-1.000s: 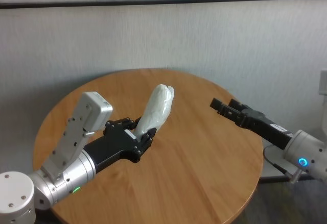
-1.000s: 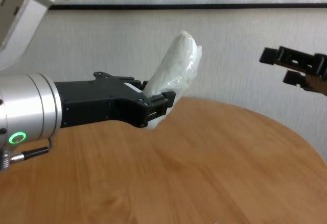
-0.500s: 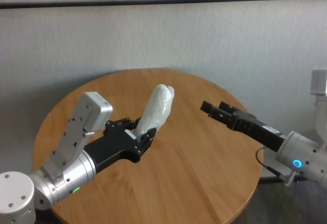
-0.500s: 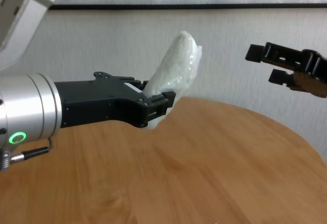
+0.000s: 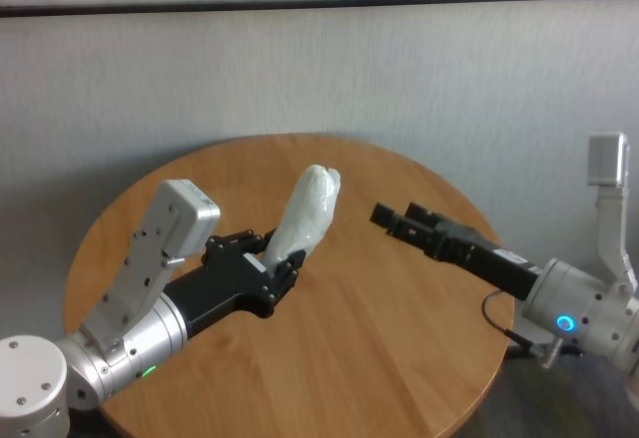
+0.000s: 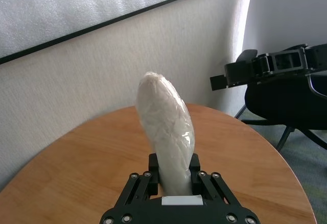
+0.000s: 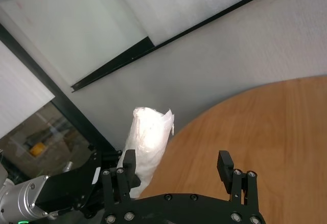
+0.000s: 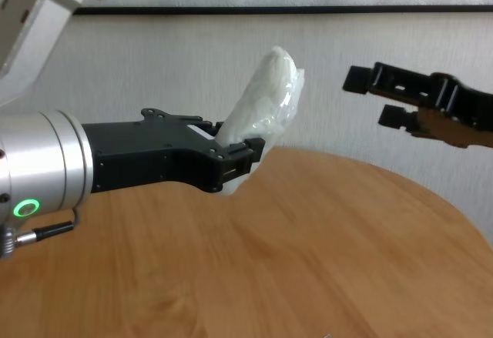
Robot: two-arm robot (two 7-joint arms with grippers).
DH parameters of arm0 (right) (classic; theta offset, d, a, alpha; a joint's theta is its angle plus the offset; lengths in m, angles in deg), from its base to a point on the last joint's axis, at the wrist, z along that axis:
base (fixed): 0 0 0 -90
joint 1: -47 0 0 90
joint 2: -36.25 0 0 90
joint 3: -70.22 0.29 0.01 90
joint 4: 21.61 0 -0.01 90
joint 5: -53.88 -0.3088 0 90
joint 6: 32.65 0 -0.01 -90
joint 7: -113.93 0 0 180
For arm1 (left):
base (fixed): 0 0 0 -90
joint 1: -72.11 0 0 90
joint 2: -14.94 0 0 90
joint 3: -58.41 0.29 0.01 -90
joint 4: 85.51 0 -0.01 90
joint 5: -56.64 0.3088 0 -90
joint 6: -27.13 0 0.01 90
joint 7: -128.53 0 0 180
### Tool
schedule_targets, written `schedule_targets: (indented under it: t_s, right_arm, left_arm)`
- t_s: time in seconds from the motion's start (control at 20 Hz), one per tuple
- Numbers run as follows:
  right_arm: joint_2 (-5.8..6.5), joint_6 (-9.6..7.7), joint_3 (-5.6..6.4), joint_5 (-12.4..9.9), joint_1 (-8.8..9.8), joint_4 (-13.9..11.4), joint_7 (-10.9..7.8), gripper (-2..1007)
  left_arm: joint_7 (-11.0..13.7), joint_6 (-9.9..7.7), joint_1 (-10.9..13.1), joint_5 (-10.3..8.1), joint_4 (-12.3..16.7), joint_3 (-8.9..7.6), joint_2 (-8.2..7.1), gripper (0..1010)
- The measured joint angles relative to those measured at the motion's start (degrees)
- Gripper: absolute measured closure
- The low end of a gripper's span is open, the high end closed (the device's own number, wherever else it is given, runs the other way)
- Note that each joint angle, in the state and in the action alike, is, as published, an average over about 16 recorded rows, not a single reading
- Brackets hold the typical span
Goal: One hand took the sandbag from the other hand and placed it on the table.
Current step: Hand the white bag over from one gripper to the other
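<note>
My left gripper [image 5: 280, 258], bulky with a green ring light, is shut on the lower end of the white sandbag [image 5: 308, 209] and holds it upright above the round wooden table [image 5: 399, 308]. The sandbag also shows in the chest view [image 8: 266, 107], the left wrist view [image 6: 166, 127] and the right wrist view [image 7: 148, 142]. My right gripper [image 5: 392, 217], slim with a blue ring light, is open and empty. It hangs in the air to the right of the sandbag, pointing at it, with a clear gap between them. It also shows in the chest view [image 8: 371, 97].
A grey wall stands behind the table. The table's right edge [image 5: 499, 288] lies under my right forearm. A black office chair [image 6: 286, 101] stands beyond the table on that side. A white box [image 5: 175, 219] sits on my left forearm.
My right gripper has moved left toward the sandbag, still open. My left arm and the sandbag have not moved.
</note>
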Motion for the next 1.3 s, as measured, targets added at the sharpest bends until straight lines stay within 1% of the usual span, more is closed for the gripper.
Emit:
schedule_targets:
  t_s: [0.35,0.75,1.05,1.3]
  right_arm:
    - [0.17,-0.1,-1.78,-0.67,-0.88,-0.46,0.05,4]
    - [0.41,0.1,-3.05,-1.56,-1.87,-0.65,0.45,4]
    - [0.85,0.16,-3.97,-2.24,-2.51,-0.52,0.83,5]
    - [1.23,0.37,-4.99,-2.52,-3.05,-0.32,0.99,5]
  left_arm:
    - [0.0,0.0,0.0,0.0,0.0,0.0,0.0,650]
    - [0.0,0.0,0.0,0.0,0.0,0.0,0.0,650]
    - [0.0,0.0,0.0,0.0,0.0,0.0,0.0,650]
    - [0.0,0.0,0.0,0.0,0.0,0.0,0.0,650]
